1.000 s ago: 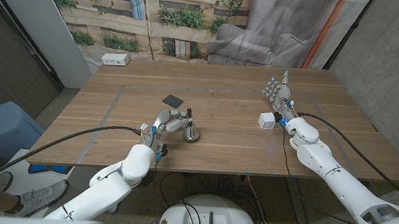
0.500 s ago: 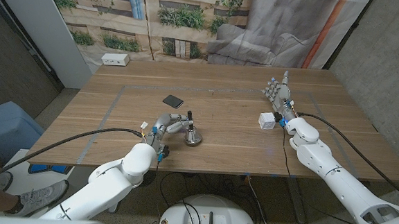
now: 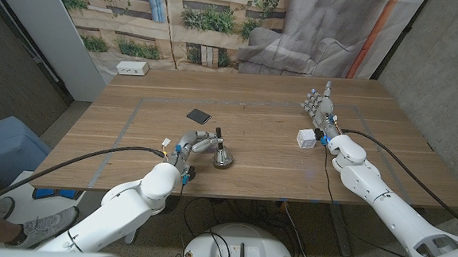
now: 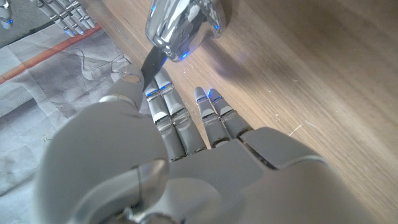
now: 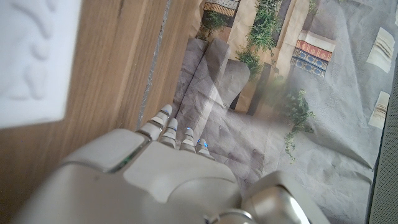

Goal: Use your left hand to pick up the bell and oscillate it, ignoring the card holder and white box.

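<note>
Almost all the bell (image 3: 223, 154) shows beside the left hand's (image 3: 194, 142) fingers (image 4: 163, 102).

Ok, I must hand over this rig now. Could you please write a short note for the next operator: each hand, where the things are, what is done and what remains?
Left hand: at the bell, fingers gripping its black handle. The bell's base seems to be on the table.
Right hand: open, fingers apart, beside the white box, holding nothing.
Card holder: lies behind the bell, untouched.
Done: the left hand has gripped the bell.
Left: lift the bell, oscillate it. Leave the card holder and white box alone.
</note>
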